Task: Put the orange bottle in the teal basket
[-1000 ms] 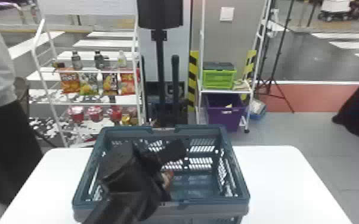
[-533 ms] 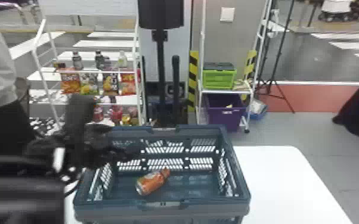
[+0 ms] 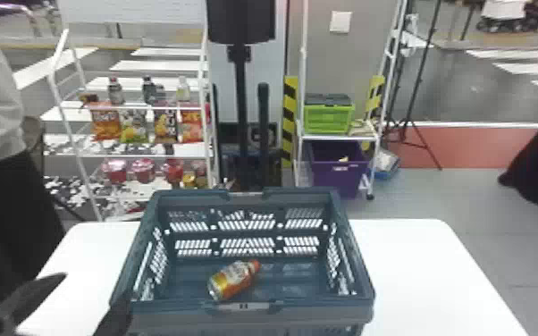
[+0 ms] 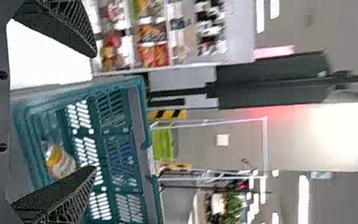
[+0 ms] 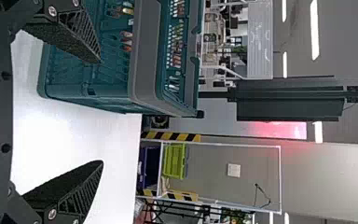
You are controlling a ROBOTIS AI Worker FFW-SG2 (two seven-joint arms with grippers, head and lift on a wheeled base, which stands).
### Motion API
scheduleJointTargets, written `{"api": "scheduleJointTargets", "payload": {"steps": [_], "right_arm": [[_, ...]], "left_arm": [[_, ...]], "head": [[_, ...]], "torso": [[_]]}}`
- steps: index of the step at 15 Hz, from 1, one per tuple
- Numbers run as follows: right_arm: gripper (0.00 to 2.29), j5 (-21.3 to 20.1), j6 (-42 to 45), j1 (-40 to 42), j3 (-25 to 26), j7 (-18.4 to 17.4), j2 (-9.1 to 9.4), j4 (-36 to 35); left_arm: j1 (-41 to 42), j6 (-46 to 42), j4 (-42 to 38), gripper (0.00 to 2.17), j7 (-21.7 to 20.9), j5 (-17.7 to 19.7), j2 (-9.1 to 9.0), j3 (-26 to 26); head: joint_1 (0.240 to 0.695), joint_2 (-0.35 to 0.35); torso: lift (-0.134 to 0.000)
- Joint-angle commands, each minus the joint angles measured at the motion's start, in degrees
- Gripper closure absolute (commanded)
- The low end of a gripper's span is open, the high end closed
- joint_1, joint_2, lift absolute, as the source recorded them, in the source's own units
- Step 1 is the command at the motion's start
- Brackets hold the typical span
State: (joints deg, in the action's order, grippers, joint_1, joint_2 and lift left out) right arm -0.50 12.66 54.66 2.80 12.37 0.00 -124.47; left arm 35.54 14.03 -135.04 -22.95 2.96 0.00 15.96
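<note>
The orange bottle (image 3: 234, 280) lies inside the teal basket (image 3: 254, 318), so the job looks done. The left claw (image 4: 94, 111), open and empty, is by the basket's near left corner; the right claw (image 5: 101, 112), open too, is to its right. Next, the left should back away.

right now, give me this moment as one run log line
orange bottle: lying in teal basket | left gripper: open, empty, near basket's left side | right gripper: open, empty | task: looks done
</note>
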Motion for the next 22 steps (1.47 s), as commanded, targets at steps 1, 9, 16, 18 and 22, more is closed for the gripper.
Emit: {"api": "scheduleJointTargets", "payload": {"steps": [1, 9, 16, 18, 22], "right_arm": [[0.12, 1.2, -0.1, -1.0, -0.2, 0.0, 0.05, -0.1], [0.12, 4.3, -0.7, -3.0, -3.8, -1.6, -5.63, -0.2], [0.12, 5.9, -1.7, -2.3, -5.8, -5.6, -12.48, -1.4], [0.12, 7.1, -1.7, -1.4, -6.0, -6.6, -15.03, -2.2], [0.12, 8.5, -1.4, -1.1, -6.0, -7.6, -17.67, -2.2]], "left_arm": [[8.8, -18.3, 5.5, 0.02, 3.6, 2.8, -0.15, -1.9], [19.0, -40.8, 14.5, 0.02, 19.2, 1.3, -0.15, -14.6], [21.2, -42.2, 14.6, 0.02, 22.6, -2.8, -0.15, -18.4], [21.5, -43.1, 15.2, 0.02, 24.1, -3.1, -0.15, -19.7], [21.9, -43.6, 15.5, 0.02, 27.3, -6.1, -0.15, -21.8]], "head": [[0.499, 0.0], [0.499, 0.0], [0.499, 0.0], [0.499, 0.0], [0.499, 0.0]], "torso": [[0.0], [0.0], [0.0], [0.0], [0.0]]}}
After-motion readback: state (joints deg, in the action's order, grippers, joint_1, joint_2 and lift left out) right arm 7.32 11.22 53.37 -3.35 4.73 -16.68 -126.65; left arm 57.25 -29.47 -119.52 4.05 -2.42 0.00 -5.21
